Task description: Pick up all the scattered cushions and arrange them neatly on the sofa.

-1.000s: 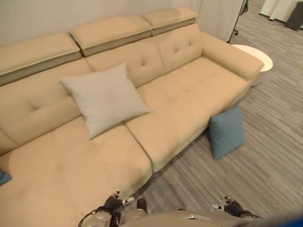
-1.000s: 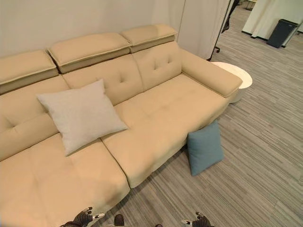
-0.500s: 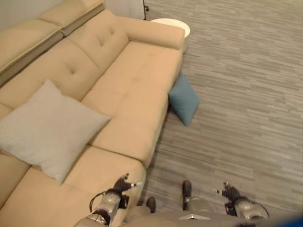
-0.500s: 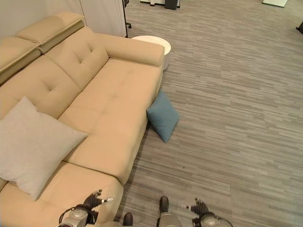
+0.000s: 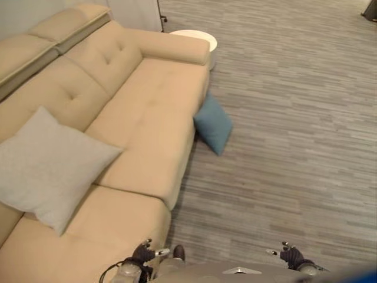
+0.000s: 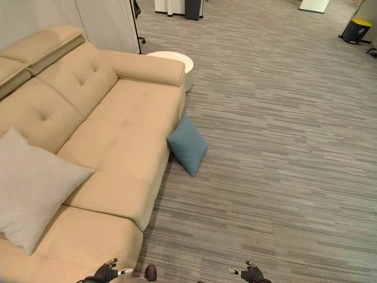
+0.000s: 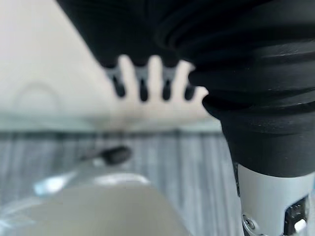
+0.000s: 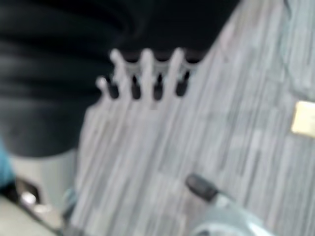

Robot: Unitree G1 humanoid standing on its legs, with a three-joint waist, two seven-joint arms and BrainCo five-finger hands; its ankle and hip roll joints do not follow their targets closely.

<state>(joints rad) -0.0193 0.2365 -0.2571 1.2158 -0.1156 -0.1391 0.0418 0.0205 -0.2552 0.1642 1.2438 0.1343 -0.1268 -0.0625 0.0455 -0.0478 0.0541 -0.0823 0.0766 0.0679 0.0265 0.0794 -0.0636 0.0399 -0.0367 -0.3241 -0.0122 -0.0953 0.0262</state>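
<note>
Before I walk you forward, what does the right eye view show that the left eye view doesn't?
Right eye view: more of the far floor, with a yellow-lidded bin and a dark box at the far edge.
Left eye view: somewhat more of the grey cushion lying on the seat.
Both: the beige sofa, the blue cushion on the floor leaning against the sofa's front, the round white side table, and the left hand and right hand, low and empty, fingers open.
</note>
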